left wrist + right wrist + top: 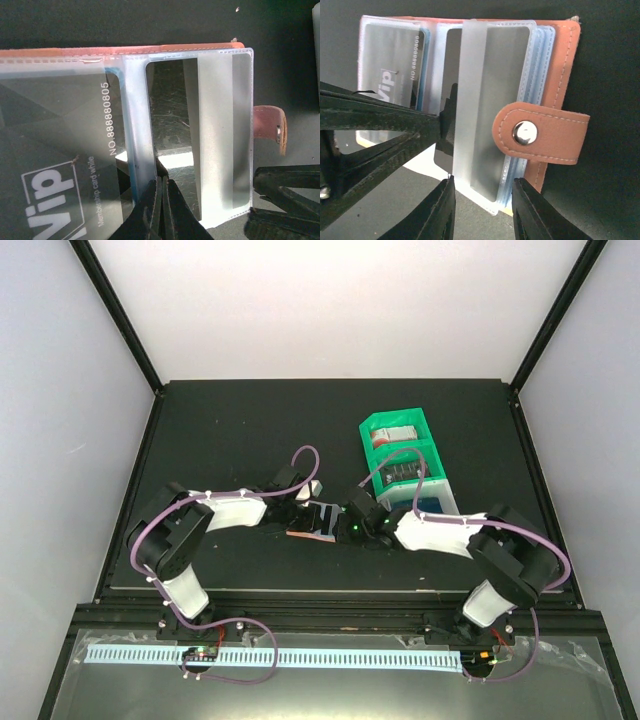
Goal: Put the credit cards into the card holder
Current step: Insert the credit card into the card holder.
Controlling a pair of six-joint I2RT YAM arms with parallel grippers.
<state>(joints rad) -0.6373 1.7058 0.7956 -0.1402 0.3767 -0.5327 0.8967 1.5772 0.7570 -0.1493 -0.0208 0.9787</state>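
The salmon card holder lies open on the black mat between both grippers, its clear sleeves fanned out. A dark "ViP" credit card sits in one sleeve. My left gripper is shut on the clear plastic edge of the neighbouring sleeve. My right gripper stands open, one finger on each side of the sleeve stack's end, below the snap tab, touching nothing. More credit cards, red-and-white, dark and blue, lie in a tray.
The green-and-white compartment tray stands at the back right, just behind the right arm. The mat's edges run close to both arm bases. The right gripper's fingers reach in beside the holder's tab.
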